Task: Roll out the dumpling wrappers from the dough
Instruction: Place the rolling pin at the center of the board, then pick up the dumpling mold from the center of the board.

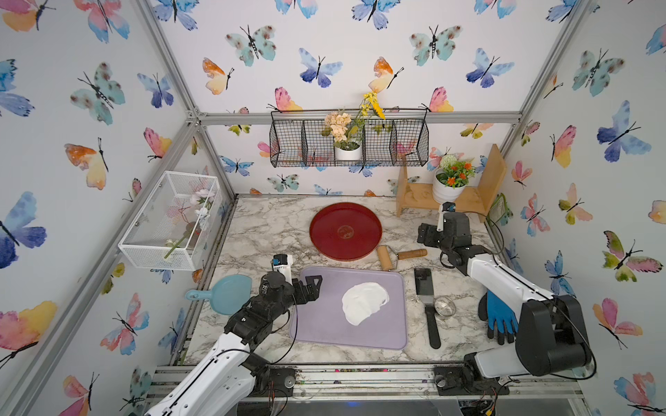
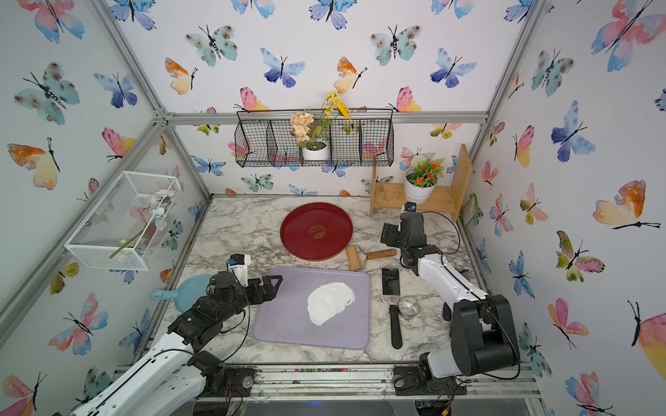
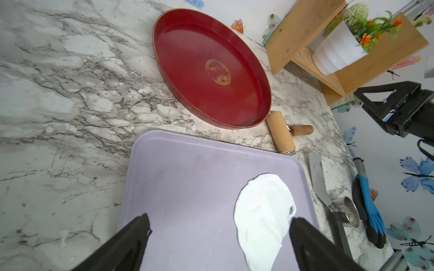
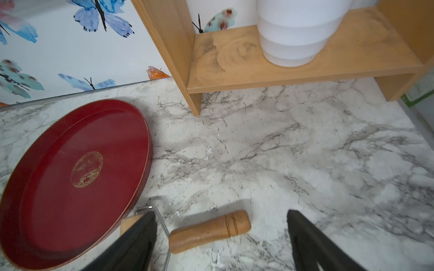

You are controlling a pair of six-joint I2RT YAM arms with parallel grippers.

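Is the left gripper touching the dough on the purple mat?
Apart. In both top views, a stretch of bare purple mat shows between the open left gripper and the dough.

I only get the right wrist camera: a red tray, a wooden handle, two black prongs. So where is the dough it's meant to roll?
Observer: The dough lies on a purple mat, just past the wooden roller on the side away from the red tray.
Operator: Is the other arm touching it?
Observer: No. The left gripper hovers open above the mat, apart from the dough.
Operator: Anything else lying around there?
Observer: A black-handled spatula and a small metal cup lie on the counter at the mat's right side.
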